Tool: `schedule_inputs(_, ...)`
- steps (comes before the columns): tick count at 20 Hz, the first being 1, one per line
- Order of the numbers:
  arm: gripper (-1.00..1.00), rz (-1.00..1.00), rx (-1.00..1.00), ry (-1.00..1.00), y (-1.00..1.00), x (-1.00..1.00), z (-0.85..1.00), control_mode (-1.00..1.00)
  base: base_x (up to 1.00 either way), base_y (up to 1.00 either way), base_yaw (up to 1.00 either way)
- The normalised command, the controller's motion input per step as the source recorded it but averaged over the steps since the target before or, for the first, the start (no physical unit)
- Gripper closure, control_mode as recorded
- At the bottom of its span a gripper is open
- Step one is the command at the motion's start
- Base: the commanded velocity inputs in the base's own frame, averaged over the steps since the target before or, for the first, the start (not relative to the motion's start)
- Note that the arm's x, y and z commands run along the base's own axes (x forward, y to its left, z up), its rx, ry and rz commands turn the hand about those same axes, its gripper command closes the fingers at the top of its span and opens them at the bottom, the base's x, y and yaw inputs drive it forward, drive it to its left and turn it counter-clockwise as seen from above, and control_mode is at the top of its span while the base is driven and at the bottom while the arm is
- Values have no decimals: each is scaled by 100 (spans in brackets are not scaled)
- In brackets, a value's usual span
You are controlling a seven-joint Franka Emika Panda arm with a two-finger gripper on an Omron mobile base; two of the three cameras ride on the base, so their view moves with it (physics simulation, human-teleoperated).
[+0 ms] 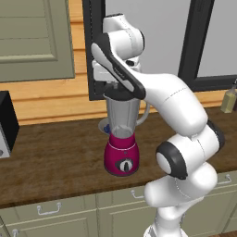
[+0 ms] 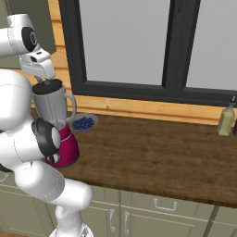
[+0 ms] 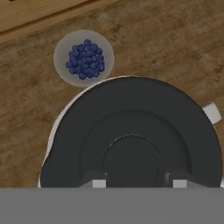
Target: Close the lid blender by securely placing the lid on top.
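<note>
Mostly complete, by appearance: lid (image 3: 131, 131) seated over blender (image 1: 122, 139) jar rim on wooden counter (image 1: 55, 148), between black appliance (image 1: 7, 122) and oil bottle (image 2: 226, 120); release and retreat remaining; gripper (image 1: 121, 90) at lid knob, finger state impossible to tell; matte black disc, clear grey jar, glossy magenta base; pale dish of blueberries (image 3: 84, 58) just beyond.

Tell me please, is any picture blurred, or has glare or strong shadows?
Left base view: soft, a little blurry, even light, no glare on the blender. Right base view: the same flat light, with only a faint shadow under the dish of berries. Hand view: the lid is very close and dark, with little detail; the counter looks grainy.
</note>
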Motion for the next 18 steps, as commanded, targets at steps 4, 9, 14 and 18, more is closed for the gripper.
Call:
schedule_inputs(4, 100, -1, 3, -1, 0, 0, -21, -100, 0, 0, 0)
schedule_inputs(9, 100, -2, 4, -1, 0, 0, -26, -100, 0, 0, 0)
schedule_inputs(14, 100, -4, 5, 0, 0, 0, -22, -100, 0, 0, 0)
schedule_inputs(18, 100, -3, 0, -5, 0, 0, 0, -100, 0, 0, 0)
